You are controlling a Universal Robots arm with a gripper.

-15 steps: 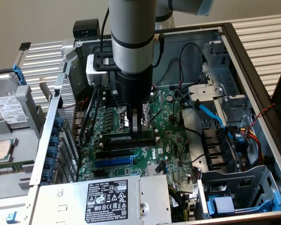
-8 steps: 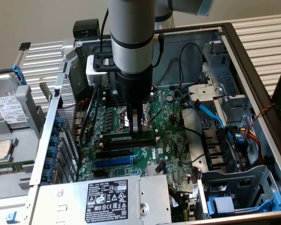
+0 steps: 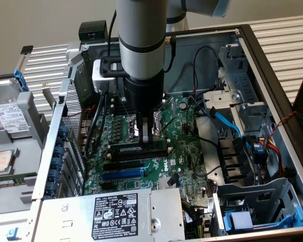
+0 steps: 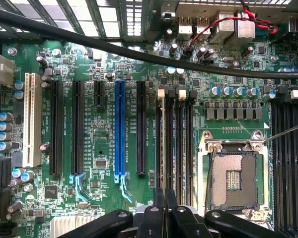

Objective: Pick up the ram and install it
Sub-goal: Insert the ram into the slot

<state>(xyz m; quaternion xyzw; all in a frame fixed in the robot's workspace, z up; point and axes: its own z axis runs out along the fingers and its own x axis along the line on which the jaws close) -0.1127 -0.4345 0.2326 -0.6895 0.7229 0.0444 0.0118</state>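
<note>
The gripper [image 3: 147, 137] stands upright at the centre of the exterior view. Its fingers are nearly closed and appear to pinch the top edge of the ram [image 3: 134, 150], which stands on edge across the motherboard [image 3: 187, 151], above the blue expansion slot [image 3: 122, 174]. The step in hand looks like seating, which likely calls for straight, even downward pressure so both ends sink together.

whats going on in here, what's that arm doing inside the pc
A robot arm is reaching down into an open computer case. Its gripper is shut on the long, thin green ram stick with a white label. The stick stands on edge in the bank of long black memory slots on the green motherboard, next to the empty processor socket. Whether the stick is fully seated cannot be told.
</note>
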